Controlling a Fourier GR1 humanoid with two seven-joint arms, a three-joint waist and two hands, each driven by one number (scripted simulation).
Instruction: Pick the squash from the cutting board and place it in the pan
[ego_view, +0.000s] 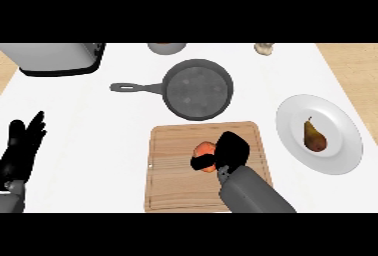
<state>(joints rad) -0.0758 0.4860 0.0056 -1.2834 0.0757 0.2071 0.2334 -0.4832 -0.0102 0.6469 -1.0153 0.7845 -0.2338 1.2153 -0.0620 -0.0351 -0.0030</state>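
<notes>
Item: small orange rounded squash (204, 148), at the middle of the pale wooden cutting board (177, 190); our black right hand (232, 149) curled round it, thumb beneath, forearm slanting in from the lower edge; we judge it best to lift straight, then carry to the dark round iron pan (198, 92) just beyond the board; left hand (21, 150) resting open at the left edge.

Right robot hand (232, 149) curled, left robot hand (20, 152) straight-fingered.
</notes>
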